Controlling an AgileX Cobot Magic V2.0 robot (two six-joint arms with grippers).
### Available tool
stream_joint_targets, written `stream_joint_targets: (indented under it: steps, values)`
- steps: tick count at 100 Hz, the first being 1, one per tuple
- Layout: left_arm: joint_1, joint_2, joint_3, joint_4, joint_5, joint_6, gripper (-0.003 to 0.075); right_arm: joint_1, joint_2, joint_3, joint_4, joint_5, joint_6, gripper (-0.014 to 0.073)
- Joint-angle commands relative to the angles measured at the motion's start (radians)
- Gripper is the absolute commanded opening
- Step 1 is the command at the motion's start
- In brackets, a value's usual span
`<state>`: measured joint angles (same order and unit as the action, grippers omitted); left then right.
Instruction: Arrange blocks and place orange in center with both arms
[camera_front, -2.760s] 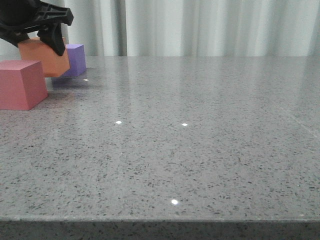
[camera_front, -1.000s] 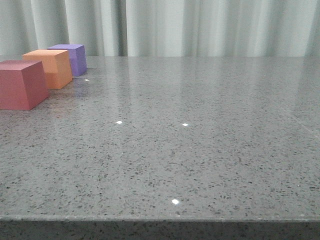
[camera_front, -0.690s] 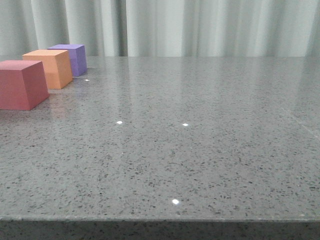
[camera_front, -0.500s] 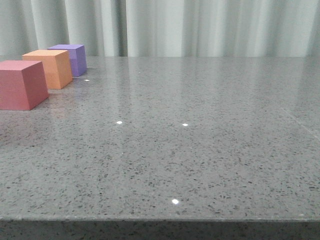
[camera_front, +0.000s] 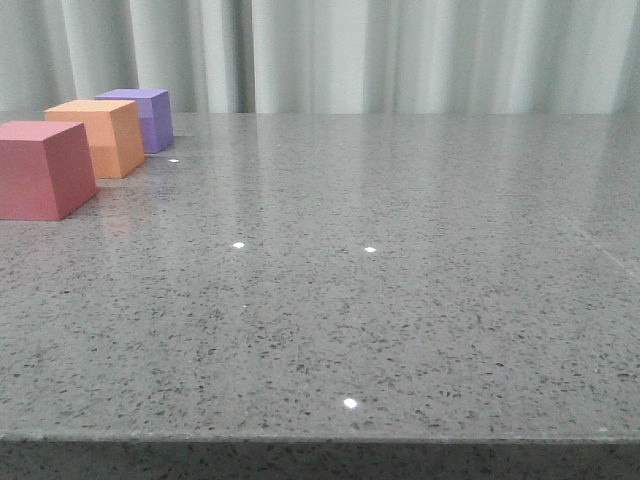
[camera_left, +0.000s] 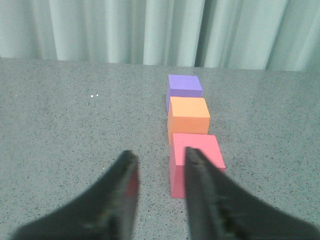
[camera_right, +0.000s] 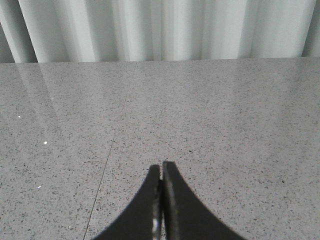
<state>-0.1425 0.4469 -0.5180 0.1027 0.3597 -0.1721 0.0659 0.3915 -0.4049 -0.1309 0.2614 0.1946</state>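
Note:
Three cubes stand in a row at the table's far left. The pinkish-red cube (camera_front: 42, 168) is nearest, the orange cube (camera_front: 100, 136) is in the middle, the purple cube (camera_front: 145, 117) is farthest. In the left wrist view the same row shows: pinkish-red (camera_left: 197, 159), orange (camera_left: 188, 117), purple (camera_left: 184, 89). My left gripper (camera_left: 160, 160) is open and empty, pulled back from the row, one finger in front of the pinkish-red cube. My right gripper (camera_right: 161, 167) is shut and empty over bare table. Neither gripper shows in the front view.
The grey speckled table (camera_front: 380, 280) stretches from the cubes to the right. Its front edge (camera_front: 320, 438) runs along the bottom of the front view. Pale curtains (camera_front: 400, 55) hang behind the table. A thin seam (camera_right: 102, 175) crosses the table in the right wrist view.
2.8 s ago my left gripper held the orange cube above the row in the front view. It has let go and left that view. The orange cube rests between the other two.

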Motion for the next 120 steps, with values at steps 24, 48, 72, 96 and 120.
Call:
stream_joint_targets:
  steps: [24,48,72,96,120]
  values:
    - [0.001,0.002,-0.024,0.007,-0.079,-0.004,-0.0020,-0.008,0.004,-0.026,-0.009,-0.072,-0.004,-0.0068]
    - [0.001,0.002,-0.024,0.007,-0.079,-0.004,-0.0020,-0.008,0.004,-0.026,-0.009,-0.072,-0.004,-0.0068]
    - [-0.028,0.002,-0.024,0.007,-0.075,-0.004,-0.0020,-0.008,0.004,-0.026,-0.009,-0.072,-0.004,-0.0068]
    - [-0.024,-0.003,0.000,0.028,-0.151,-0.004,-0.0020,-0.008,0.004,-0.026,-0.009,-0.072,-0.004,-0.0068]
    - [0.046,-0.093,0.145,-0.005,-0.360,-0.004,-0.0020,-0.008,0.004,-0.026,-0.009,-0.072,-0.004,-0.0068]
